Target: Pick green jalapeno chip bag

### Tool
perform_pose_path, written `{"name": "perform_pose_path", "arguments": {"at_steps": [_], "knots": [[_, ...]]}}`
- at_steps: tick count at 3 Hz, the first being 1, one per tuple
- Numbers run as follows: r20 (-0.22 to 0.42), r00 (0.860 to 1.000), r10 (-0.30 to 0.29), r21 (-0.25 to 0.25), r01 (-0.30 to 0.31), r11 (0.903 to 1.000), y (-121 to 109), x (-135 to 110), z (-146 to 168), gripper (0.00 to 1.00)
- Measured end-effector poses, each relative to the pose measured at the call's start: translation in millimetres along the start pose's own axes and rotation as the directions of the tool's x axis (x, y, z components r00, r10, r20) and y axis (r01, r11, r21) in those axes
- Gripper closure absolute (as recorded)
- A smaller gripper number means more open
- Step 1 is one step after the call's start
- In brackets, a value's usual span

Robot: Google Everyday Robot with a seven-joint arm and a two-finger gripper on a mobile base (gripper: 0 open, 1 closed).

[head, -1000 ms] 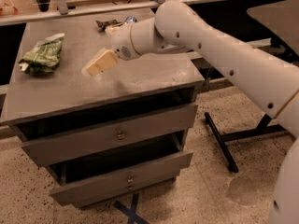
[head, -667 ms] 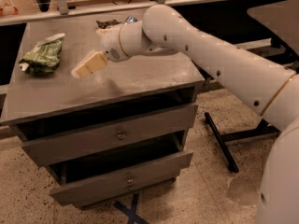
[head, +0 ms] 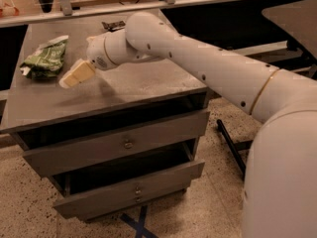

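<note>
Grey cabinet top [head: 133, 90]: wrinkly glossy green chip bag [head: 45, 59]; tool [head: 72, 78] just beside.

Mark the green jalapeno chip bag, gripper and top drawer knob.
green jalapeno chip bag [head: 45, 59], camera view, bag's middle
gripper [head: 69, 79], camera view, cream tip, just right of the bag
top drawer knob [head: 128, 144], camera view, knob's centre
</note>
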State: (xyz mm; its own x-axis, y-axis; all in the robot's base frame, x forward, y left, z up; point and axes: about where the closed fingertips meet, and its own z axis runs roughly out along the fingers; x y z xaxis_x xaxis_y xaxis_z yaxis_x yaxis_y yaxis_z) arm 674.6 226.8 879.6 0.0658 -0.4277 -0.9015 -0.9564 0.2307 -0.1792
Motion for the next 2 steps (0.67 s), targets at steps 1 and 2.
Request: {"name": "perform_pose_path", "arguments": {"at_steps": [1, 2], "knots": [[0.006, 0.999, 0.032, 0.0, -0.032, 0.9995, -2, -2, 26, 0.0], [0.007, 0.998, 0.059, 0.005, -0.059, 0.9982, -3, -8, 47, 0.0]]}}
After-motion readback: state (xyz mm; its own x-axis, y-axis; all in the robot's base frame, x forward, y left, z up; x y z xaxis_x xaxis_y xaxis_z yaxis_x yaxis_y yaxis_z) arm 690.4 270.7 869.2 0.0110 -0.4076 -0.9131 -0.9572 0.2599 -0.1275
